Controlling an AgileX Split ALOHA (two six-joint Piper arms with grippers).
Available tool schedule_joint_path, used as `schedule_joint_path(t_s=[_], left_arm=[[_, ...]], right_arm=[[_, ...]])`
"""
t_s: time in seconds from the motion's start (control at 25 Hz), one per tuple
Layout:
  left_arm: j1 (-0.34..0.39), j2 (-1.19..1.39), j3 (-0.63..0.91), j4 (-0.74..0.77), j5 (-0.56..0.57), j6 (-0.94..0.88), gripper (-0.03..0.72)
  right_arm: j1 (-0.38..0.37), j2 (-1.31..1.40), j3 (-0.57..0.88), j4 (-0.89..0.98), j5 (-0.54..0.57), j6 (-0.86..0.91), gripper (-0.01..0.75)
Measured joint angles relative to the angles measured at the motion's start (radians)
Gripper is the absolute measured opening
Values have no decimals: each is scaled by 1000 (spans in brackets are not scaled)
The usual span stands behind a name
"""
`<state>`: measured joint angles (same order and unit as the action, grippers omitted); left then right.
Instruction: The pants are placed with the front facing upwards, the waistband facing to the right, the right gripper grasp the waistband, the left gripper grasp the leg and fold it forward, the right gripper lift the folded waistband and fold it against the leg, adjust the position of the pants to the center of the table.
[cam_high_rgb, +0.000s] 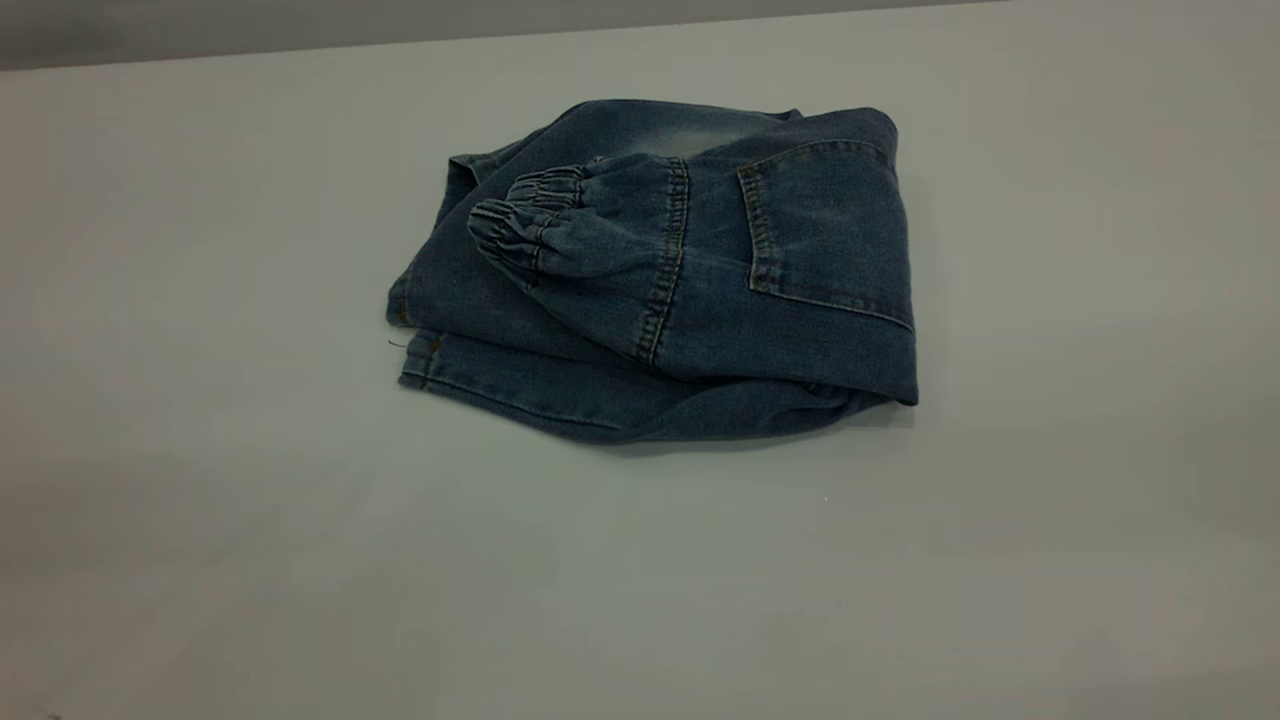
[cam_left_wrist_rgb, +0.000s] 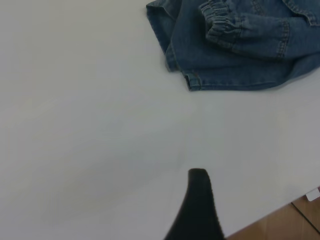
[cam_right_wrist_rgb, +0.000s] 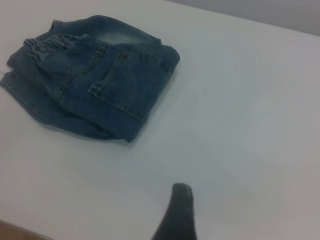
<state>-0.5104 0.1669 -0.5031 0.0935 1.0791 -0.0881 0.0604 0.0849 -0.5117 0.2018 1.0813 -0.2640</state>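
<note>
Smooth table (cam_high_rgb: 640, 580), folded denim pants (cam_high_rgb: 660, 270)

Both arms are out of the exterior frame. Each wrist view shows only one dark fingertip of its gripper, the left gripper (cam_left_wrist_rgb: 199, 200) and right gripper (cam_right_wrist_rgb: 179, 210), cut off at the bottom edge. The left wrist view crops the pants (cam_left_wrist_rgb: 240, 45) at its top and right edges.

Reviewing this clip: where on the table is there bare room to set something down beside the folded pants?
The table is bare left, right and all along the near side of the pants. Only the strip between them and the far edge is narrow. Both grippers sit off to the sides.
</note>
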Motion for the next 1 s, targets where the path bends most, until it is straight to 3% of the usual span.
schedule_joint_path(t_s=[0.28,0.44,0.84,1.0], left_arm=[[7,-14,0,3,0,1,536],[47,-57,0,7,-1,1,536],[385,-168,0,9,1,1,536],[488,-168,0,9,1,1,536]], right_arm=[[0,0,0,1,1,0,584],[0,0,0,2,1,0,584],[0,-46,0,5,2,0,584],[0,-86,-1,5,3,0,584]])
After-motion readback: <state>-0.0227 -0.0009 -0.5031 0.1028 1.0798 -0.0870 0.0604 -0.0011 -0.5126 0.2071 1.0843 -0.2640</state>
